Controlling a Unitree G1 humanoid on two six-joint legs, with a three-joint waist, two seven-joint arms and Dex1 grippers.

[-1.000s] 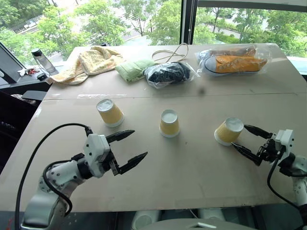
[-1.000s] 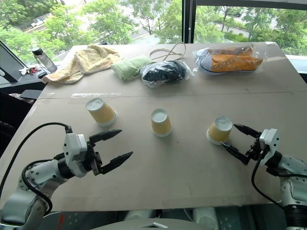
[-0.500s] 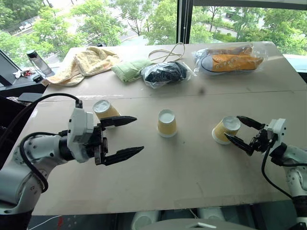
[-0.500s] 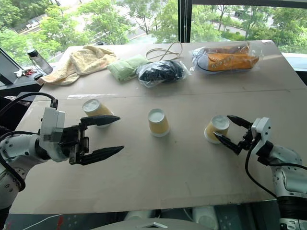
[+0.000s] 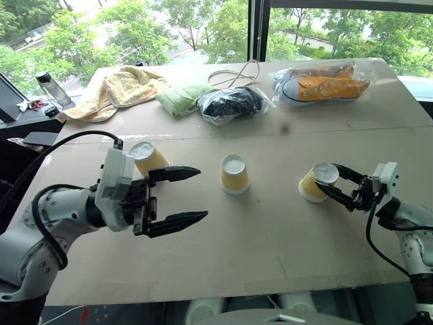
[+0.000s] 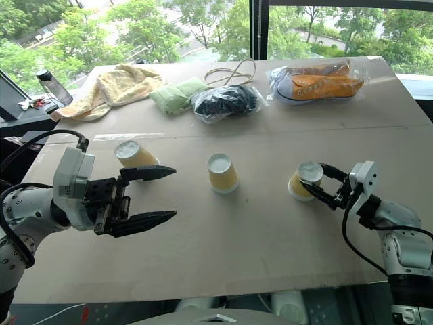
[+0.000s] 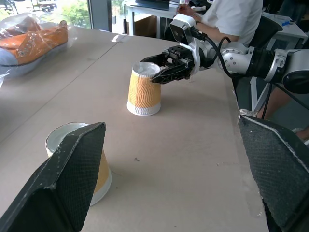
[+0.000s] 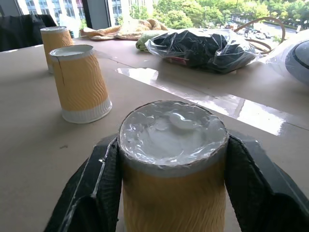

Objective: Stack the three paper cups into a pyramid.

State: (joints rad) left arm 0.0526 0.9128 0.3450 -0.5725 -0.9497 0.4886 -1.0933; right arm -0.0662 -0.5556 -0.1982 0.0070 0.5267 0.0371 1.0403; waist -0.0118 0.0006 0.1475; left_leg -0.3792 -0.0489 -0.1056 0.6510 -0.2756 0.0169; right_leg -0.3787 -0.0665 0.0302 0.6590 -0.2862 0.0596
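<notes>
**Hold the right cup gently, then lift it straight up**

Three paper cups stand upside down on the bench (image 5: 270,230), in a row and well apart. The right gripper (image 5: 336,187) has its jaws closed on the right cup (image 5: 315,183), pinching it near the top, just under the white base. In the right wrist view a black finger sits against each side of that cup. The cup stands on the bench with its wide rim down.

The middle cup (image 5: 234,174) stands alone. The left cup (image 5: 149,158) is just behind the left gripper (image 5: 179,196), whose jaws are wide open and hold nothing.

I think the step now is to pick up the right cup and bring it close to the middle one, so the two can make the bottom row of the pyramid.

To do this well:
- Squeeze softly. Paper cups dent fast, and a bent cup will not stand well.
- Lift straight up first, so the rim does not drag on the bench.
- Keep the cup upright and set it down just beside the middle cup, not bumping it.
- Let go only when the rim sits flat.

The left cup could then go on top, resting across both bases.
</notes>
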